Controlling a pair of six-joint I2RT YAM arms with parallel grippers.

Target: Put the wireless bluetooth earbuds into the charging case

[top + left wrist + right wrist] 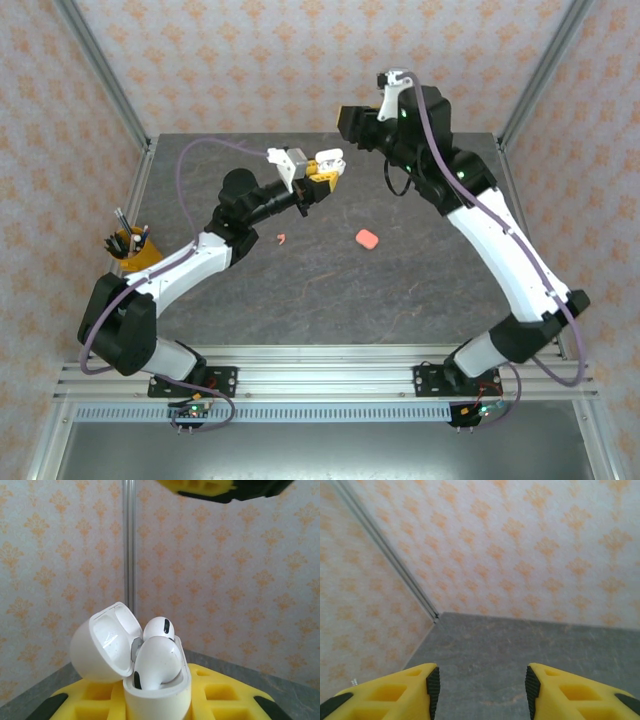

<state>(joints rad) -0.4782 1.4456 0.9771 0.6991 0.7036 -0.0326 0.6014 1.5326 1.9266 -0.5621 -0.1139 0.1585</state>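
Note:
My left gripper point(157, 702) is shut on a white charging case point(159, 695) and holds it upright above the table. The case's lid point(102, 642) is flipped open to the left. Two white earbuds sit in its wells, one in front point(159, 661) and one behind point(161, 627). From above, the case point(330, 158) is at the tip of the left gripper point(320, 172), over the far middle of the table. My right gripper point(482, 685) is open with nothing between its fingers, facing the far table corner. One of its yellow fingers point(205, 487) hangs well above the case and off to one side.
A salmon pink case point(367, 238) lies shut on the grey table point(400, 290), with a small pink earbud point(282, 238) to its left. A yellow cup of pens point(130, 247) stands at the left edge. Patterned walls enclose the table.

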